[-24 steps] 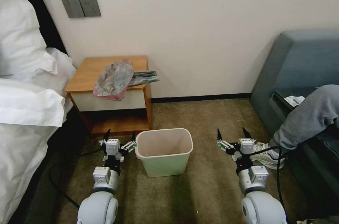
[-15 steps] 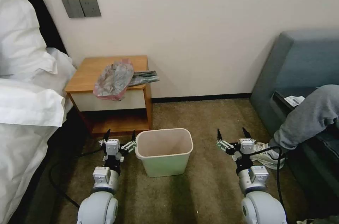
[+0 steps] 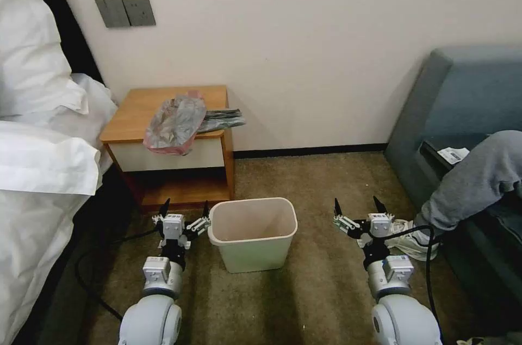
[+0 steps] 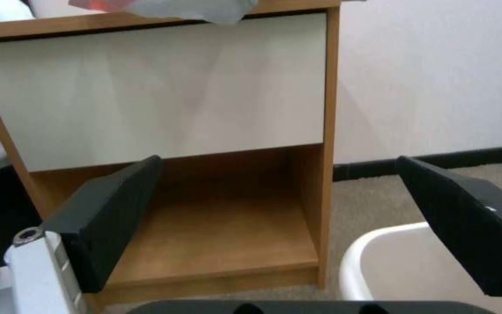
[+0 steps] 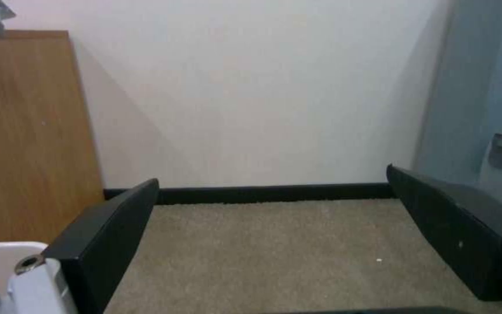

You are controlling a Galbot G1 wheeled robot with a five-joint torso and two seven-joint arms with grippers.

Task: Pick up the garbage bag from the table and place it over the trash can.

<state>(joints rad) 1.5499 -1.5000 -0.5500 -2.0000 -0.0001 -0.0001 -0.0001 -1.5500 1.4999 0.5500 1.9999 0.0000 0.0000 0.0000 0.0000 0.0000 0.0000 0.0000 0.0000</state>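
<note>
The garbage bag, crumpled grey plastic with a pinkish-red band, lies on the table and droops over its front edge; its hanging edge shows in the left wrist view above the cream drawer front. The trash can, pale cream-green and empty, stands on the carpet in front of the table. My left gripper hovers open just left of the can, low before the table's shelf. My right gripper is open to the can's right, over bare carpet.
A dark folded item lies beside the bag on the table. A bed with white linen runs along the left. A grey-blue sofa stands on the right, with a person's leg and shoe close to my right gripper.
</note>
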